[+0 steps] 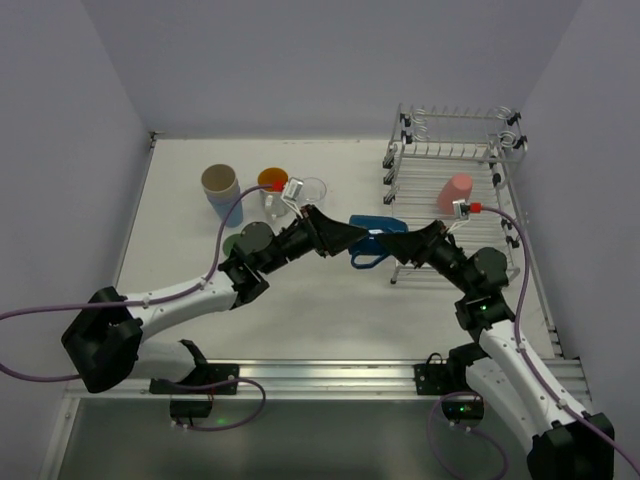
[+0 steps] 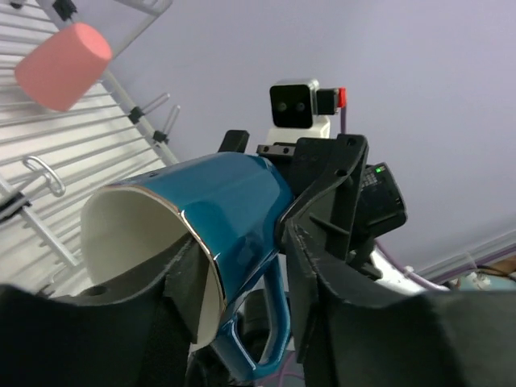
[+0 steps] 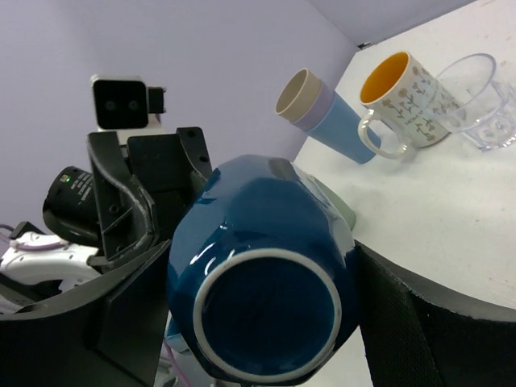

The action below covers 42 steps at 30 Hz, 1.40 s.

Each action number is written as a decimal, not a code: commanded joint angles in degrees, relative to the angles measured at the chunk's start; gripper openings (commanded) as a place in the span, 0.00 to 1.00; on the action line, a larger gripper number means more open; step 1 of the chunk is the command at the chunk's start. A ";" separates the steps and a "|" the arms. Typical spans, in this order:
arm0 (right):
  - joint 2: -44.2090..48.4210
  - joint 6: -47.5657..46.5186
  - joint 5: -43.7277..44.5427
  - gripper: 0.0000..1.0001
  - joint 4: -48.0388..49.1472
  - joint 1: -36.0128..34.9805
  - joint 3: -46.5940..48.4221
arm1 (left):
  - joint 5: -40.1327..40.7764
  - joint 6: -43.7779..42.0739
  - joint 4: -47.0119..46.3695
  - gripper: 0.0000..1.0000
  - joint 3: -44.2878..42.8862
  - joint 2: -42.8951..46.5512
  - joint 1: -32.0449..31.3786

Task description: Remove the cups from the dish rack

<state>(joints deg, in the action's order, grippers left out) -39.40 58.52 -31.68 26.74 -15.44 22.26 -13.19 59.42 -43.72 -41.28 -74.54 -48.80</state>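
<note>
The dark-blue mug (image 1: 372,238) hangs on its side in the air between my two grippers, left of the dish rack (image 1: 455,150). My right gripper (image 1: 395,243) is shut on its base end (image 3: 266,266), one finger on each side. My left gripper (image 1: 352,238) has one finger inside the rim and the other against the outer wall by the handle (image 2: 234,201), and is still closing on it. A pink cup (image 1: 457,190) stands upside down on the rack's lower tier, also seen in the left wrist view (image 2: 63,64).
On the table at back left stand a beige cup stacked in tall tumblers (image 1: 220,185), an orange-inside mug (image 1: 272,180) and a clear glass (image 1: 312,190). A green cup (image 1: 235,243) sits under my left arm. Walls close in the table on three sides.
</note>
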 commanded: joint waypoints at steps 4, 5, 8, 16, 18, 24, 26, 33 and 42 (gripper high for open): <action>-1.82 3.44 -0.40 0.50 11.23 -1.96 -0.38 | -0.96 0.70 -8.31 0.14 0.06 0.80 0.02; -2.43 3.53 -0.40 0.52 11.31 -2.22 -0.46 | -0.79 0.44 -7.35 0.00 0.06 1.32 0.02; -3.23 3.27 -0.31 0.62 11.32 -2.49 -0.64 | -0.26 -1.05 -5.59 0.00 0.06 2.73 0.02; -2.18 -1.83 0.39 0.99 2.79 -2.66 2.26 | 7.73 -14.92 11.45 0.00 -1.26 11.69 0.02; -2.44 -2.01 0.13 0.99 2.70 -2.58 2.35 | 10.62 -16.96 16.55 0.00 -1.61 14.24 0.02; -1.04 -6.48 1.61 0.99 -2.55 -2.66 3.57 | 16.60 -27.06 36.40 0.00 -6.00 14.96 0.02; 0.63 -10.77 4.86 0.99 -9.67 -2.58 4.71 | 19.76 -31.45 48.82 0.00 -10.47 11.80 -0.07; 3.01 -19.05 12.16 0.99 -21.81 -2.57 7.97 | 30.67 -38.67 68.76 0.00 -22.34 0.73 -0.07; 2.92 -22.66 16.99 0.99 -26.29 -2.58 8.23 | 33.41 -42.72 70.89 0.00 -28.33 -12.55 0.28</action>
<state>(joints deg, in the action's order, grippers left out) -36.77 39.13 -18.85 3.40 -18.00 28.08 17.30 20.32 27.86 -65.10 -86.65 -48.82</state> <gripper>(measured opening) 0.990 0.105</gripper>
